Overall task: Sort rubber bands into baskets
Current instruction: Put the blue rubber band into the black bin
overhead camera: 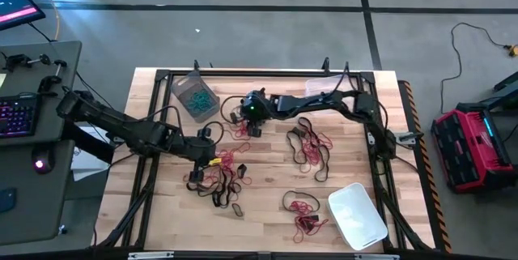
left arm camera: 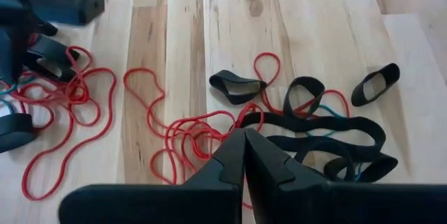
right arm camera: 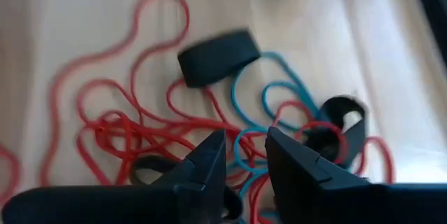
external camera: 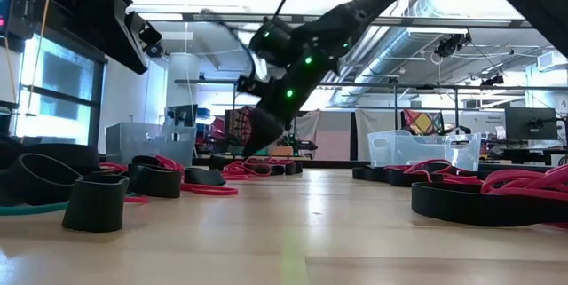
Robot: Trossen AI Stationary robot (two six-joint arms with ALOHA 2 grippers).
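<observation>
Red, teal and black rubber bands lie in loose tangles on the wooden table (overhead camera: 267, 187). My left gripper (left arm camera: 244, 135) is shut, its tips well above a tangle of red bands (left arm camera: 183, 137) and black bands (left arm camera: 314, 123), which shows left of centre (overhead camera: 220, 175) in the high view. My right gripper (right arm camera: 246, 147) is open above a teal band (right arm camera: 279, 88) mixed with red ones (right arm camera: 119, 123), near the grey-tinted basket (overhead camera: 194, 96); in the low view it (external camera: 251, 147) hangs just over the table. A clear basket (overhead camera: 320, 88) and a whitish one (overhead camera: 356, 215) stand apart. My left gripper comes slanting down from the table's left side, and its shut fingertips (left arm camera: 234, 147) meet well above where a red loop (left arm camera: 241, 116) crosses a black band. Whether a strand is caught between them I cannot tell. The bands lie slack on the table.
The grey-tinted basket holds teal bands. More tangles lie right of centre (overhead camera: 309, 148) and near the front (overhead camera: 303, 211). A black frame (overhead camera: 243, 74) runs round the table. A keyboard desk (overhead camera: 32, 106) stands at the left, a red case (overhead camera: 469, 147) on the floor at the right.
</observation>
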